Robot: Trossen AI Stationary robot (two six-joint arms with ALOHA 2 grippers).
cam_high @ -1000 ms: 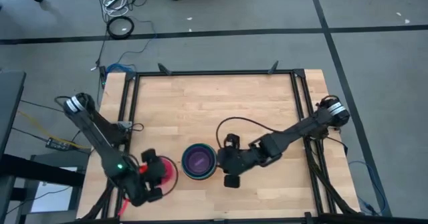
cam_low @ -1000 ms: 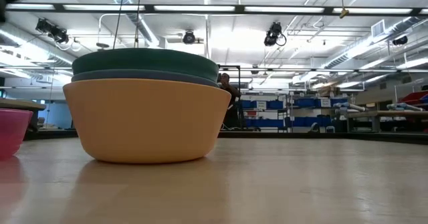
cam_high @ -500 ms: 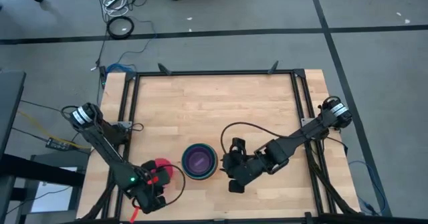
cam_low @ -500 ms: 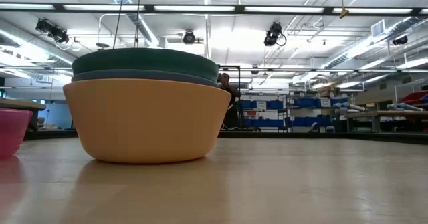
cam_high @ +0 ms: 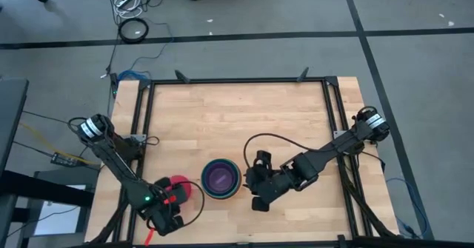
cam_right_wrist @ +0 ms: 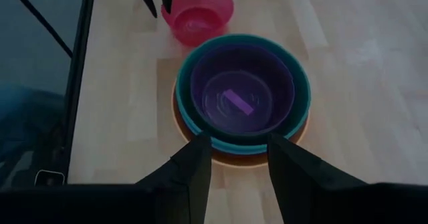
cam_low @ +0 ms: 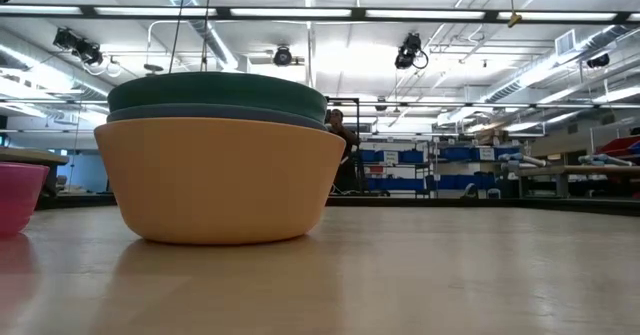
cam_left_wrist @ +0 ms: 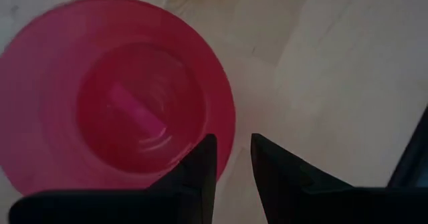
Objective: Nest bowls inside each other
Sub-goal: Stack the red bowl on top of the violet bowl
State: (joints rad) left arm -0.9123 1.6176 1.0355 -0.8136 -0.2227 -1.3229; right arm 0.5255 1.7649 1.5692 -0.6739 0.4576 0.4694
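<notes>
The left gripper is hovering released over the red-pink bowl's rim. The right gripper is waiting released beside the nested stack, topped by the purple bowl, on the counter.

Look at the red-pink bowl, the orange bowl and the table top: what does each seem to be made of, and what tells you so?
Red-pink bowl: probably plastic, smooth and slightly glossy; even colour, soft highlights in its base.
Orange bowl: likely plastic too, matte to satin; one flat colour, thin rim, no grain.
Table top: looks like wood, pale planks with visible grain and joints, lightly sealed since it faintly mirrors the orange bowl.
</notes>
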